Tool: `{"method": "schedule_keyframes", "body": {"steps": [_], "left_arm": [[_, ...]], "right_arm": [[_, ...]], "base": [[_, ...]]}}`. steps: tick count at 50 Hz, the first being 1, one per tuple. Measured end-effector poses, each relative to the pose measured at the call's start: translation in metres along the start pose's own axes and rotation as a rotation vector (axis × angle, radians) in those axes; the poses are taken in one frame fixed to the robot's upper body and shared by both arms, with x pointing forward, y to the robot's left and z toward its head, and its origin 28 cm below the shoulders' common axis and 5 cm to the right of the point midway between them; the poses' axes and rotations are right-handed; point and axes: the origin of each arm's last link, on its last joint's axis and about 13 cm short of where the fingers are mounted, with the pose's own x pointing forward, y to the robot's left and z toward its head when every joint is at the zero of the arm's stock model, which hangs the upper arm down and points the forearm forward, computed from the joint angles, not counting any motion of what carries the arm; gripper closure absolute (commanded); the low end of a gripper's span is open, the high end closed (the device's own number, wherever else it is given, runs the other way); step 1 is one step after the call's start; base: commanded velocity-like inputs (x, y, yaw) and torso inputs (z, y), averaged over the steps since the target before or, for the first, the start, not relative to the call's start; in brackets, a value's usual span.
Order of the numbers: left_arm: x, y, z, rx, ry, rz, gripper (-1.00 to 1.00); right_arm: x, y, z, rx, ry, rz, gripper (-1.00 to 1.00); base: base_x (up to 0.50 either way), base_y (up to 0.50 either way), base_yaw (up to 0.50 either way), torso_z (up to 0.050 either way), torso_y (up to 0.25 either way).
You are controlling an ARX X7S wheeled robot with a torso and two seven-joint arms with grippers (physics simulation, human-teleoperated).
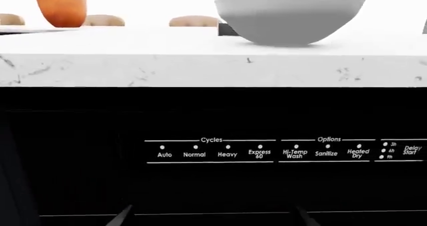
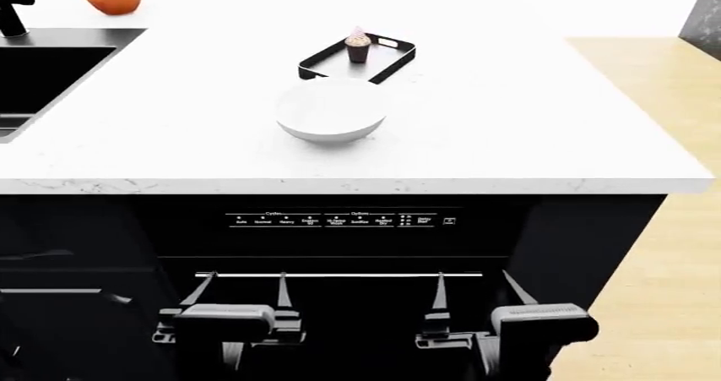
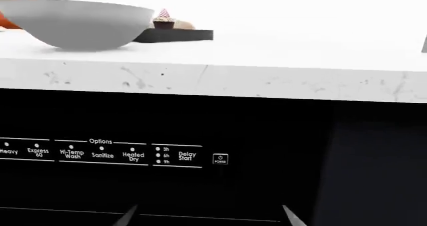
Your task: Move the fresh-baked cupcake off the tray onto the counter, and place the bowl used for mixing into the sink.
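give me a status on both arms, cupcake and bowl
Both end effectors, left and right, open, low before the dishwasher. Cupcake on tray; bowl on counter, outside sink. Nothing blocking.

cupcake (image 2: 357,45) on tray (image 2: 321,60), bowl (image 2: 331,110) just beside, both hands open

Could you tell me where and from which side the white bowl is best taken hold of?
Probably at the rim, from above. The bowl stands upright on the counter, mouth open, its smooth rounded wall offering no handle. One finger inside and one outside should pinch the near edge, which faces the robot and lies clear of the tray behind it.
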Motion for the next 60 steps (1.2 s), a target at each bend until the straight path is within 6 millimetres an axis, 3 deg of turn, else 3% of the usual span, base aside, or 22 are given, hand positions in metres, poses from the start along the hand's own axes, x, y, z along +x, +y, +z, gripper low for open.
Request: {"method": "schedule_keyframes", "body": {"steps": [8,19,23,29,36,45,60], "left_arm": [[0.003,0.004,0.058,0.009,-0.079,-0.025,-1.0],[0.002,0.014,0.169,-0.074,-0.2,-0.021,-1.0],[-0.001,0.013,0.204,-0.086,-0.235,-0.035,-1.0],[-0.006,0.011,0.246,-0.031,-0.291,-0.051,-1.0],[-0.004,0.013,0.292,0.112,-0.336,-0.044,-1.0],[-0.002,0.024,0.345,0.288,-0.386,0.04,-1.0],[-0.007,0.034,0.37,0.448,-0.322,0.078,-1.0]], "right_arm": [[-0.002,-0.009,0.059,-0.058,-0.103,-0.005,-1.0],[0.01,-0.019,0.158,-0.039,-0.16,-0.117,-1.0],[0.018,-0.014,0.198,-0.037,-0.17,-0.149,-1.0],[0.015,-0.006,0.254,-0.141,-0.218,-0.089,-1.0],[0.009,-0.006,0.305,-0.267,-0.242,-0.089,-1.0],[0.003,-0.009,0.35,-0.409,-0.235,-0.139,-1.0],[-0.003,-0.011,0.378,-0.507,-0.207,-0.182,-1.0]], "base": [[0.0,0.0,0.0,0.0,0.0],[0.0,0.0,0.0,0.0,0.0],[0.0,0.0,0.0,0.0,0.0],[0.0,0.0,0.0,0.0,0.0],[0.01,0.0,0.0,0.0,0.0],[0.23,0.0,0.0,0.0,0.0],[0.5,0.0,0.0,0.0,0.0]]}}
